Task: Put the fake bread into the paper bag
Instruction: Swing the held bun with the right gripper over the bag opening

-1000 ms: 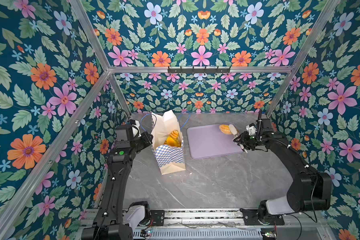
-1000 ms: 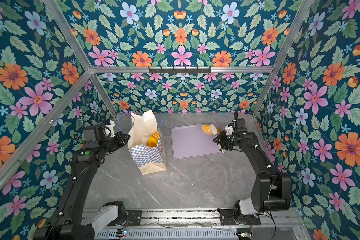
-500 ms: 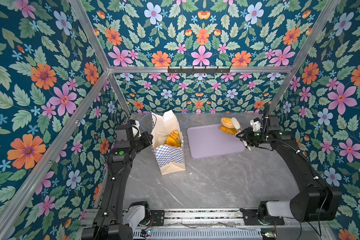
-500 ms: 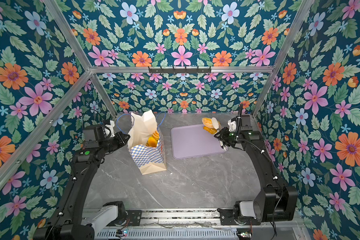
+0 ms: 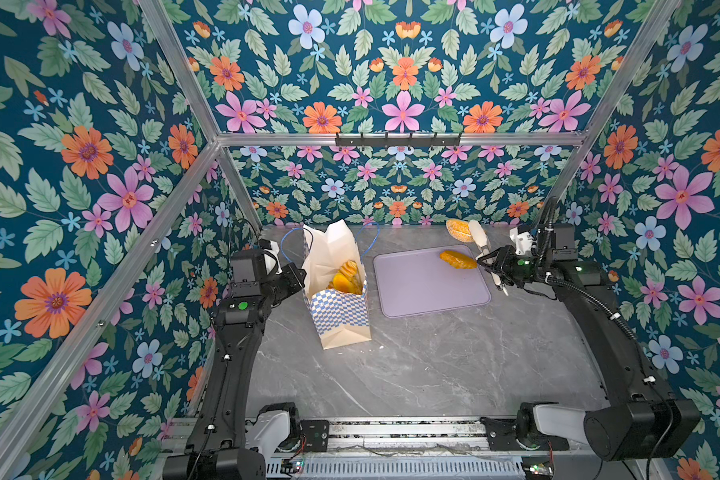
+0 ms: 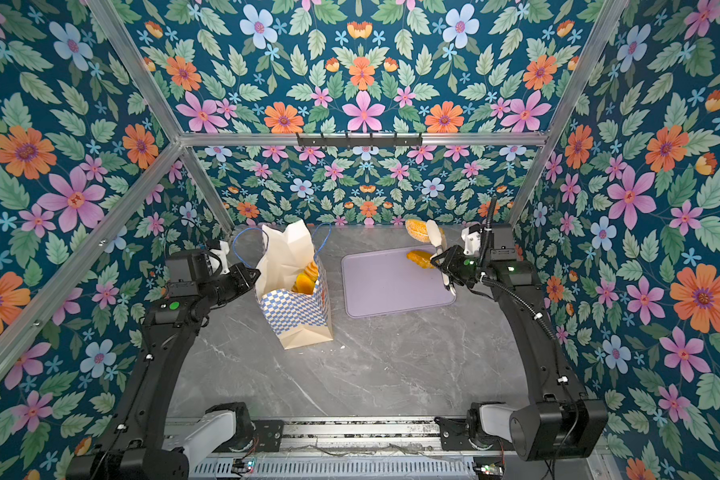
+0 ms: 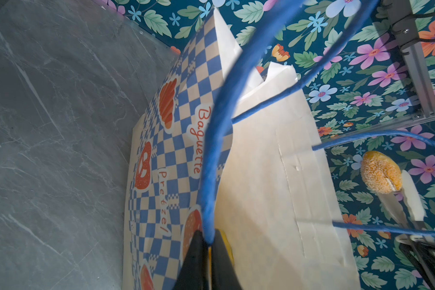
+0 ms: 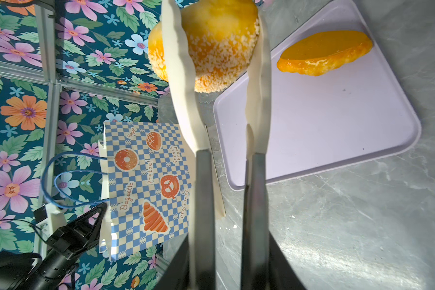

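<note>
Two pieces of fake bread are seen outside the paper bag. A seeded bun is gripped between the white fingers of the right gripper and is held clear of the table, near the far edge of the lilac tray. A flat orange roll is seen lying on the tray, near its far right corner. The bag is stood upright on the grey table, just left of the tray, and several more pieces are visible inside its open mouth. The left gripper is clamped shut on the bag's blue cord handle.
</note>
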Robot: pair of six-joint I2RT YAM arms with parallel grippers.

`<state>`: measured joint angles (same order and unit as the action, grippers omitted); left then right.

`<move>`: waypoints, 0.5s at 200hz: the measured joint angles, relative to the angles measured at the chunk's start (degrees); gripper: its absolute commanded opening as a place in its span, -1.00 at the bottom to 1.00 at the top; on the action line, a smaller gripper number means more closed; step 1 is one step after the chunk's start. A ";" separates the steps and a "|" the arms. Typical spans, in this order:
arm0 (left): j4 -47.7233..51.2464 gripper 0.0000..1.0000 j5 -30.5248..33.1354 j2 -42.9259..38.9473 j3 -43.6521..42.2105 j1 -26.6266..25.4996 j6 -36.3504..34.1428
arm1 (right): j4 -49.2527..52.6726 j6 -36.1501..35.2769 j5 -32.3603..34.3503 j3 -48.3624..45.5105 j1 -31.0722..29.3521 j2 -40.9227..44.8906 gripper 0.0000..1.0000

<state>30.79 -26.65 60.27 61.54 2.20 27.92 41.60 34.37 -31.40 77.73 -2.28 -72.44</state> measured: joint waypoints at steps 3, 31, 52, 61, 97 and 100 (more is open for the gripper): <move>0.00 -0.78 -0.02 0.02 0.00 0.00 0.00 | 0.09 0.11 0.02 0.15 -0.04 0.13 -0.28; -0.17 -0.78 -0.17 0.17 0.00 0.00 0.00 | 0.61 1.01 0.09 1.62 -0.94 1.33 -0.28; -0.24 -0.78 -0.20 0.22 0.00 0.00 0.00 | 1.05 1.31 0.39 2.89 -1.95 2.08 -0.28; -0.26 -0.78 -0.20 0.22 0.00 0.00 0.00 | 1.03 1.38 0.70 3.48 -2.45 2.38 -0.28; -0.28 -0.78 -0.20 0.22 0.02 0.00 0.00 | 1.73 1.38 2.43 5.99 -4.44 3.28 -0.28; -0.28 -0.78 -0.20 0.22 0.02 0.00 0.00 | 1.79 1.38 2.54 6.08 -4.52 3.32 -0.28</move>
<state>30.50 -26.85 60.49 61.56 2.20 27.92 43.40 35.75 -28.86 83.81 -6.81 -69.12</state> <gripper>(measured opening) 0.111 0.363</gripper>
